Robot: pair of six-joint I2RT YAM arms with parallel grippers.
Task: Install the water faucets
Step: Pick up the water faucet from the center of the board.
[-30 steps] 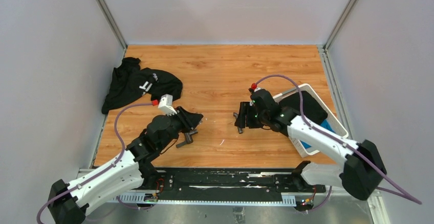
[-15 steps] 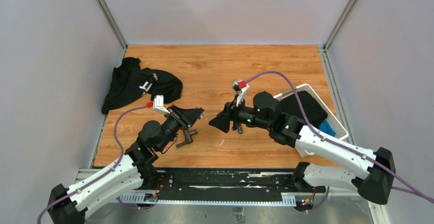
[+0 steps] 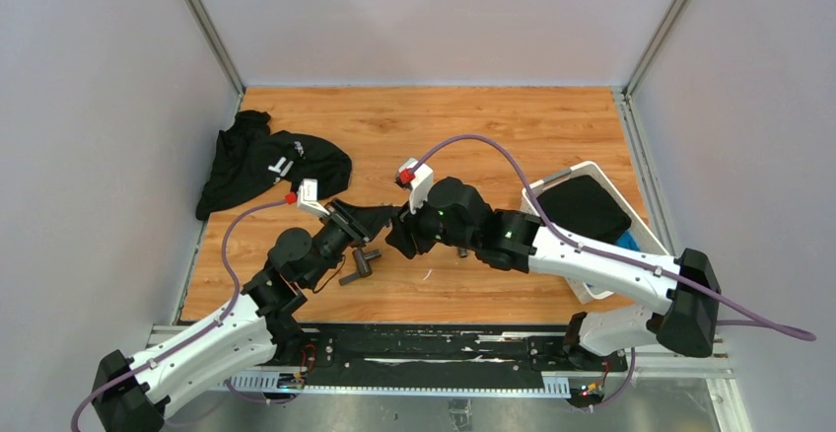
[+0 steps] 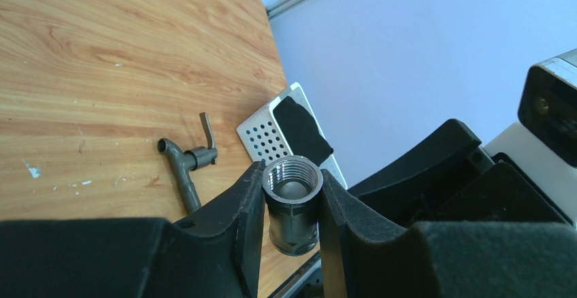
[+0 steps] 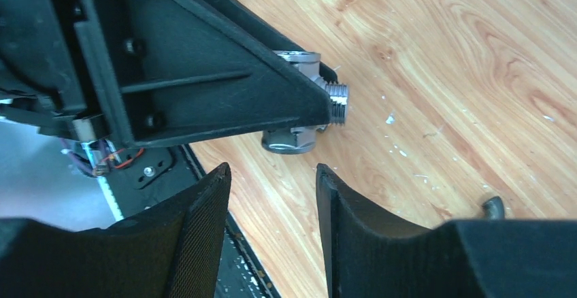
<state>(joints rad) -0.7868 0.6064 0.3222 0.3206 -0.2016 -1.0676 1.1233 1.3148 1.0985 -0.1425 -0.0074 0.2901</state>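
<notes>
Top external view: both arms are stretched in toward the middle of the counter (image 3: 444,126). The left tool (image 3: 386,218) and right tool (image 3: 399,236) are parked almost tip to tip, so it's pretty crowded in there. A black garment (image 3: 266,166) is bunched up at the far left. A white basket (image 3: 603,170) with dark cloth in it is sat at the right edge.

From the left wrist, the left tool is seen clamped narrow on a tee fitting (image 4: 292,209). One finger is pressed against each side, and the threaded socket mouth is turned up at the camera.

A faucet (image 4: 185,165) is laid flat on the wood past the fingertips, between the tool and the basket. Its thin lever handle (image 4: 206,129) is pointed away from the camera, and it isn't touched by either tool.

From the right wrist, the right tool's fingers are held partway apart with nothing caught between them. Only bare wood and a bit of the black base rail are seen through the gap. The same fitting shows up just beyond that gap, poking out from behind the left tool's finger, threaded stub out to the side. It isn't touched by the right tool. Whether its lower end is resting on the counter can't be told.
</notes>
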